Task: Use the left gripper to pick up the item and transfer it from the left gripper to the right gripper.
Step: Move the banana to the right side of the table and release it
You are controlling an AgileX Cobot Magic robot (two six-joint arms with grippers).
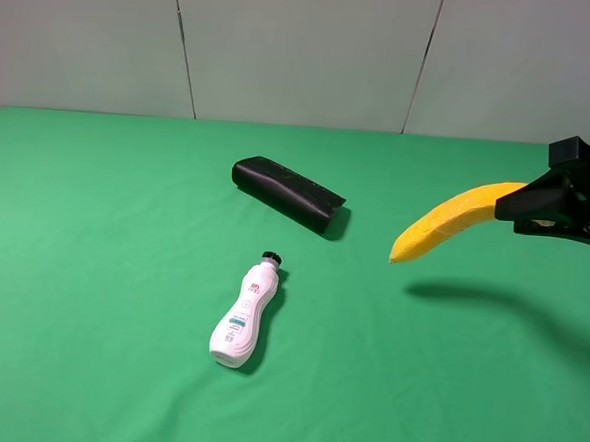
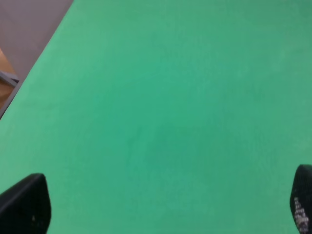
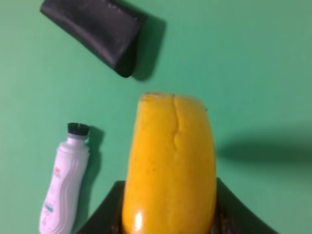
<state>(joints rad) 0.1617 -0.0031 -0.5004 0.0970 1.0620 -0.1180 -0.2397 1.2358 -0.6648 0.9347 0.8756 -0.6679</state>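
The item, a curved yellow banana [image 1: 447, 222], hangs in the air above the right side of the green table. My right gripper [image 1: 537, 201] is shut on its far right end, and the free end points left and slightly down. In the right wrist view the banana [image 3: 168, 161] fills the middle, with the right gripper [image 3: 169, 185] clamped on both its sides. The left gripper [image 2: 165, 202] is out of the high view. Its wrist view shows two black fingertips [image 2: 27, 207] wide apart, open over bare green cloth with nothing between them.
A black oblong case [image 1: 287, 193] lies behind the table's middle. A white bottle with a black cap [image 1: 244, 313] lies flat in front of it. Both also show in the right wrist view, the case [image 3: 95, 29] and the bottle [image 3: 66, 183]. The table's edge [image 2: 34, 73] shows in the left wrist view.
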